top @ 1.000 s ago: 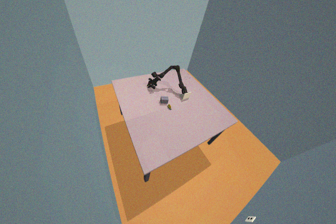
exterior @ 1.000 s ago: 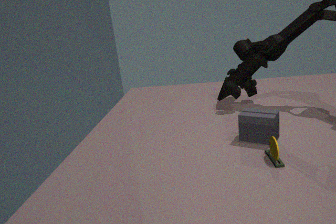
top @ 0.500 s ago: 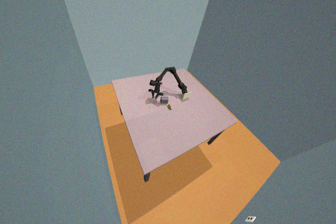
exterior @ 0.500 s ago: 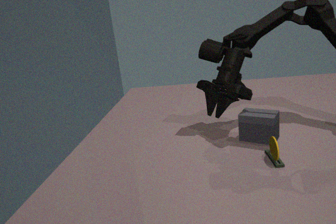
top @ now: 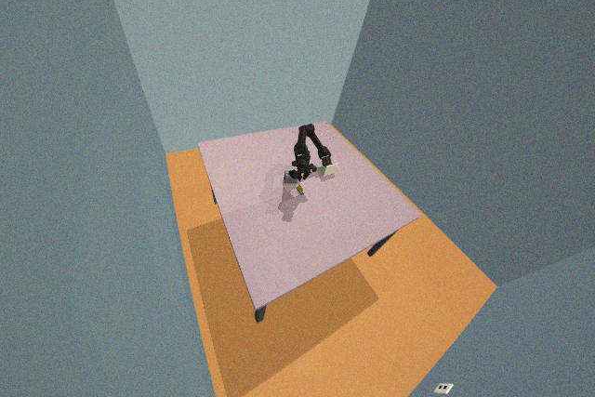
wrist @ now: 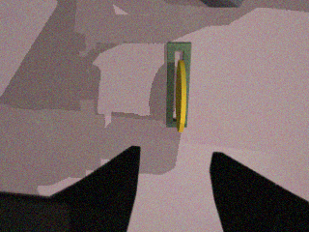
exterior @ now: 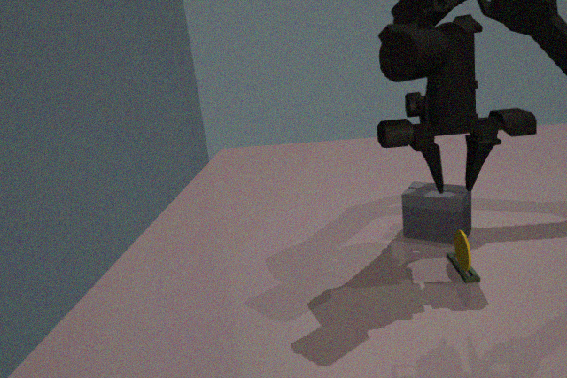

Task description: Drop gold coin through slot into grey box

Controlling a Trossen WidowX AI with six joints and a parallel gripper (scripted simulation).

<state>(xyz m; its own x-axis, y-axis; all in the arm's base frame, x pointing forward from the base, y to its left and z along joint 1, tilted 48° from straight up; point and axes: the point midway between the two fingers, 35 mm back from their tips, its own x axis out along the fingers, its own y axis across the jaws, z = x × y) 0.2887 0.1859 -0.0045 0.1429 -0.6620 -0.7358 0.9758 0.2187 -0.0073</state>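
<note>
The gold coin (exterior: 462, 249) (wrist: 181, 95) (top: 299, 188) stands on its edge in the dark-green holder (exterior: 463, 268) (wrist: 171, 87) on the pink table. The grey box (exterior: 435, 216) (top: 289, 176) stands just behind it. My gripper (exterior: 454, 189) (wrist: 175, 158) points straight down, partly open with nothing between its fingers. In the exterior view its tips appear over the box's top. In the wrist view the coin lies ahead of the fingers, edge-on, roughly in line with the gap between them. The slot in the lid is hidden by the fingers.
The arm's pale base (top: 330, 169) stands on the table (top: 336, 219) to the right of the box. The arm casts broad shadows on the table around the coin. The table's left edge (exterior: 137, 245) runs along the wall side.
</note>
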